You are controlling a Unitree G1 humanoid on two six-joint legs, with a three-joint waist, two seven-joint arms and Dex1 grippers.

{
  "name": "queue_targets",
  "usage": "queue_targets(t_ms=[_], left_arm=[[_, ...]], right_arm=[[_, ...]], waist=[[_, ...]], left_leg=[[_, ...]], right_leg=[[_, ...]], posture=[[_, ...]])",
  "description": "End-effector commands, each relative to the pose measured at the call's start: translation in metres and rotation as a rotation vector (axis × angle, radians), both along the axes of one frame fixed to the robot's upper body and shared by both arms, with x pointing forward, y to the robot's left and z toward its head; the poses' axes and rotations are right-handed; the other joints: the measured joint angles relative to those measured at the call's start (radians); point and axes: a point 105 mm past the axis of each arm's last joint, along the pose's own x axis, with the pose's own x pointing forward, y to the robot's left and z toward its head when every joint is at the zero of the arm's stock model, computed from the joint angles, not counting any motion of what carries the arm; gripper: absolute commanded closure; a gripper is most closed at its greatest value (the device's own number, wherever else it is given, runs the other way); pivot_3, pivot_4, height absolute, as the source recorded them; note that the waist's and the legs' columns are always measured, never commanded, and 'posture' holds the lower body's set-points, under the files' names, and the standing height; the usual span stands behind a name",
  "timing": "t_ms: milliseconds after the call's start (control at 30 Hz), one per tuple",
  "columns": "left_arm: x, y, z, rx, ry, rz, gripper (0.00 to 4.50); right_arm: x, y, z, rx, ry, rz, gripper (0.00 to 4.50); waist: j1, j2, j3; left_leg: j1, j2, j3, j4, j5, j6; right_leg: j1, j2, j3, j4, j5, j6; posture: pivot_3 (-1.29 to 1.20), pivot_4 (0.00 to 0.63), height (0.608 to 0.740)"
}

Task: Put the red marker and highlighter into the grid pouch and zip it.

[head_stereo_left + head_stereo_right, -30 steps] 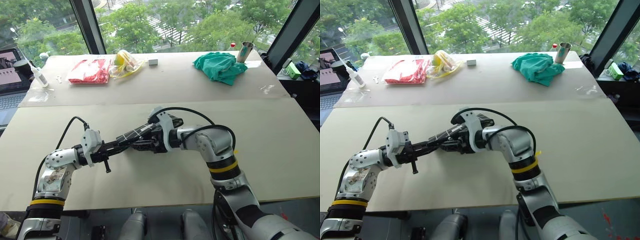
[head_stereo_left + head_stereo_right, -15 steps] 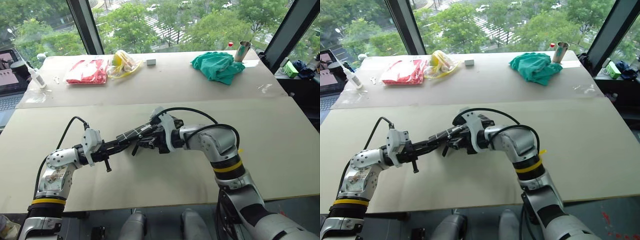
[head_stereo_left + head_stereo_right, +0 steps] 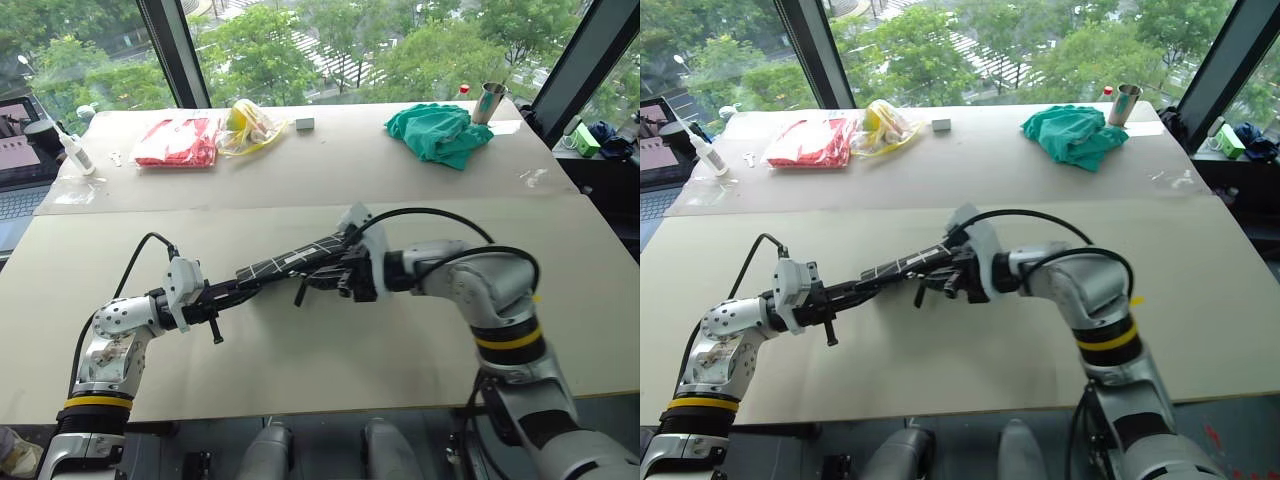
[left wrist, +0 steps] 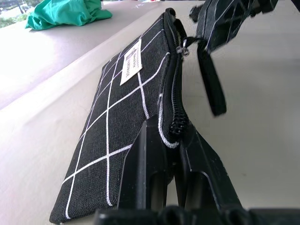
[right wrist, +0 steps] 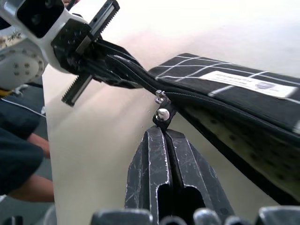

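**Two pincers hold a grid pouch above the desk**

The grid pouch (image 3: 285, 265), black fabric with white grid lines and a small white label, is held off the desk (image 3: 330, 350) between the two arms, stretched lengthwise. The left pincer (image 4: 171, 140) is closed on one end of the pouch, clamping the fabric at the zipper seam. The right pincer (image 5: 165, 133) is pressed together on the black zipper pull (image 5: 161, 112), just below its metal stud. Farther back on the desk lie a red packet (image 3: 178, 141), a yellow bag (image 3: 248, 125), a green cloth (image 3: 440, 132) and a metal cup (image 3: 491, 100).
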Motion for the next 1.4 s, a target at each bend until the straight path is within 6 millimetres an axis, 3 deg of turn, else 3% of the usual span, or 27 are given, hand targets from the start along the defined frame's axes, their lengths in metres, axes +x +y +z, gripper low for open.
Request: queue_targets(t_ms=[33, 100, 267, 367, 500, 567, 600, 833, 1067, 1200, 1267, 1333, 1400], left_arm=[[0.001, 0.004, 0.007, 0.008, -0.034, 0.009, 4.5], [0.001, 0.004, 0.007, 0.008, -0.033, 0.009, 4.5], [0.002, 0.003, 0.006, 0.008, -0.031, 0.005, 4.5], [0.001, 0.003, 0.006, 0.009, -0.031, 0.004, 4.5], [0.001, 0.003, 0.006, 0.011, -0.035, -0.003, 4.5], [0.0, 0.002, 0.006, 0.019, -0.038, -0.022, 4.5], [0.0, 0.001, 0.007, 0.027, -0.04, -0.034, 4.5], [0.008, 0.004, 0.018, 0.042, -0.068, -0.051, 4.5], [0.011, -0.012, 0.022, 0.064, -0.112, -0.147, 4.5], [0.013, -0.01, 0.017, 0.16, -0.146, -0.209, 4.5], [0.021, -0.006, 0.019, 0.184, -0.197, -0.207, 3.66], [0.025, -0.005, 0.022, 0.178, -0.221, -0.214, 3.1], [0.026, -0.013, 0.026, 0.163, -0.245, -0.26, 2.27]], right_arm=[[-0.016, -0.014, 0.024, 0.003, -0.139, 0.096, 4.47], [-0.015, -0.028, 0.024, -0.063, -0.193, 0.097, 4.47], [0.011, -0.08, 0.019, -0.33, -0.35, 0.008, 4.47], [0.03, -0.116, 0.028, -0.476, -0.46, -0.062, 4.47], [0.052, -0.141, 0.034, -0.52, -0.519, -0.162, 4.47], [0.059, -0.143, 0.033, -0.45, -0.496, -0.196, 3.87], [0.057, -0.143, 0.03, -0.429, -0.48, -0.18, 3.69], [0.038, -0.135, 0.009, -0.228, -0.25, -0.172, 1.3], [0.011, -0.144, 0.022, -0.119, -0.279, -0.113, 1.3], [-0.001, -0.156, 0.022, -0.109, -0.284, -0.126, 1.3], [-0.011, -0.159, 0.021, -0.106, -0.273, -0.127, 1.21], [-0.019, -0.16, 0.019, -0.104, -0.266, -0.132, 1.21], [-0.026, -0.159, 0.014, -0.114, -0.262, -0.141, 1.21]], waist=[[0.002, 0.0, 0.0], [0.001, 0.0, 0.0], [0.009, 0.0, 0.0], [0.012, 0.0, 0.0], [0.009, -0.001, 0.0], [0.008, -0.001, 0.0], [0.009, -0.001, 0.0], [0.013, -0.001, 0.0], [0.019, -0.001, 0.0], [0.023, -0.001, 0.001], [0.023, -0.001, 0.001], [0.024, -0.001, 0.001], [0.023, -0.001, 0.001]], left_leg=[[0.0, 0.0, 0.001, 0.0, 0.0, 0.0], [0.0, 0.0, 0.002, 0.0, 0.0, 0.0], [0.0, 0.0, 0.006, 0.001, 0.0, 0.0], [0.0, 0.0, 0.008, 0.001, 0.0, 0.0], [0.0, 0.001, 0.009, 0.001, 0.0, 0.0], [0.0, 0.001, 0.009, 0.001, 0.0, 0.0], [0.0, 0.001, 0.009, 0.001, 0.0, 0.0], [-0.001, 0.001, 0.008, 0.001, 0.0, 0.001], [-0.002, 0.0, 0.007, 0.001, 0.0, 0.001], [-0.002, 0.0, 0.008, 0.002, 0.0, 0.001], [-0.001, 0.0, 0.008, 0.002, 0.0, 0.001], [-0.001, 0.0, 0.008, 0.002, 0.0, 0.001], [-0.001, 0.0, 0.008, 0.002, 0.0, 0.001]], right_leg=[[0.0, 0.0, 0.0, 0.0, 0.0, 0.0], [0.0, 0.0, 0.0, 0.0, 0.0, 0.0], [0.002, 0.0, -0.001, -0.001, 0.0, 0.0], [0.002, 0.0, -0.001, -0.002, 0.0, 0.0], [0.002, 0.0, -0.001, -0.002, 0.0, 0.0], [0.002, 0.0, -0.001, -0.002, 0.0, 0.0], [0.002, 0.0, 0.0, -0.002, 0.0, 0.0], [0.002, 0.0, -0.001, -0.002, 0.0, 0.0], [0.002, 0.0, -0.002, -0.002, 0.0, 0.0], [0.003, 0.0, -0.002, -0.003, 0.0, 0.0], [0.003, 0.0, -0.002, -0.002, 0.0, 0.0], [0.003, 0.0, -0.003, -0.002, 0.0, 0.0], [0.003, 0.0, -0.003, -0.002, 0.0, 0.0]], posture=[[0.0, 0.15, 0.74], [0.0, 0.15, 0.74], [0.0, 0.15, 0.74], [0.0, 0.15, 0.74], [0.0, 0.15, 0.74], [0.0, 0.15, 0.74], [0.0, 0.15, 0.74], [0.0, 0.15, 0.74], [0.0, 0.15, 0.74], [0.0, 0.15, 0.74], [0.0, 0.15, 0.74], [0.0, 0.15, 0.74], [0.0, 0.15, 0.74]])
